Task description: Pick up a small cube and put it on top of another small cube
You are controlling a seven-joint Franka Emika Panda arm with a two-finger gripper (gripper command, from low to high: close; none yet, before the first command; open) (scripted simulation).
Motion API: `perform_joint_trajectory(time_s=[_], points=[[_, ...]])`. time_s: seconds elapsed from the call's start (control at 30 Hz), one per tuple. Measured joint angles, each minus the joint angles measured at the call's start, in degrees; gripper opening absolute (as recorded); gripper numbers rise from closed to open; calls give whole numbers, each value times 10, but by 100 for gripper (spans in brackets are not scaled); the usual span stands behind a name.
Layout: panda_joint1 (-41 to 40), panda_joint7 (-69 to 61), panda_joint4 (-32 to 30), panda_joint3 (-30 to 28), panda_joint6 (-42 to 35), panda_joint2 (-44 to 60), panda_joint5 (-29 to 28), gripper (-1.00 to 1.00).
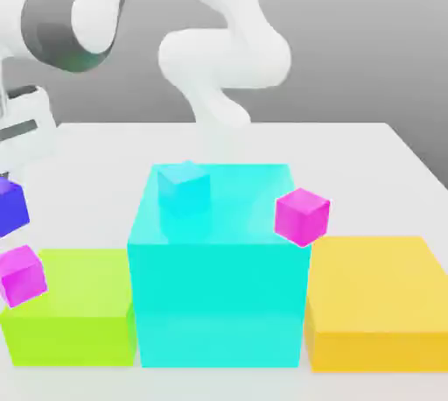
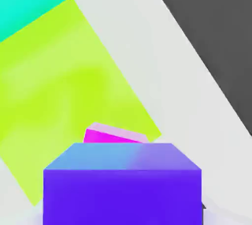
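Three big blocks (image 1: 219,277) on white table (image 1: 367,154).

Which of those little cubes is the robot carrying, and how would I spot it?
Start at the big lime-green block at the exterior view's left. A small magenta cube sits on its near corner, and just above that hangs the small indigo cube. It is the only blue-violet cube; the other little ones are magenta or cyan.
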Motion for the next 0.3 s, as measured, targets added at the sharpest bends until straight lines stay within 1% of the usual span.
perform_joint_trajectory(time_s=[0.17, 0.2, 0.3], points=[[3, -35, -21, -2, 65, 50, 36, -100], [3, -40, -26, -3, 79, 62, 43, 100], [2, -40, -26, -3, 79, 62, 43, 100]])
